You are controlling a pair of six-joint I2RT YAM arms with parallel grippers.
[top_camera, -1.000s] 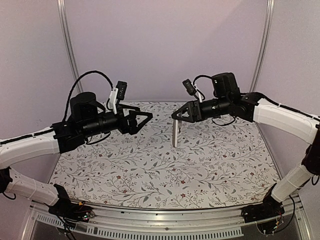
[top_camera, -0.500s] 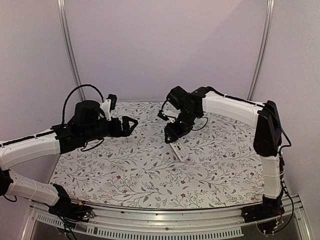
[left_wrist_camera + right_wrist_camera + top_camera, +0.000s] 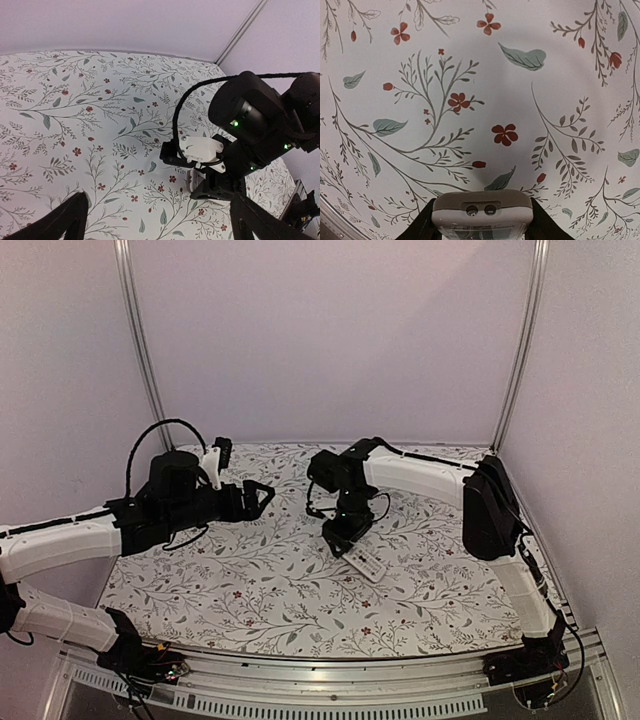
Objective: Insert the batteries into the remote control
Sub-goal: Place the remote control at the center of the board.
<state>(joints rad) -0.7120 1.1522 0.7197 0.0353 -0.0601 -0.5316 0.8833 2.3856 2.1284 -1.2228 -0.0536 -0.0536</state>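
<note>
My right gripper is shut on the remote control, a slim white handset with a grey-beige back. The remote is nearly flat over the flowered table. In the right wrist view its grey end with two small holes sits between my dark fingers, just above the cloth. I cannot tell if it touches. My left gripper is open and empty, held to the left of the right gripper. In the left wrist view its fingertips frame the right gripper and a sliver of the remote. The batteries are out of view.
The table carries a white cloth printed with leaves and red flowers. Purple walls and two metal posts close the back. The right arm arches over the middle of the table.
My right arm has swung forward and down, carrying the remote from high above the table to just over the cloth. My left gripper has drawn back slightly to the left.
</note>
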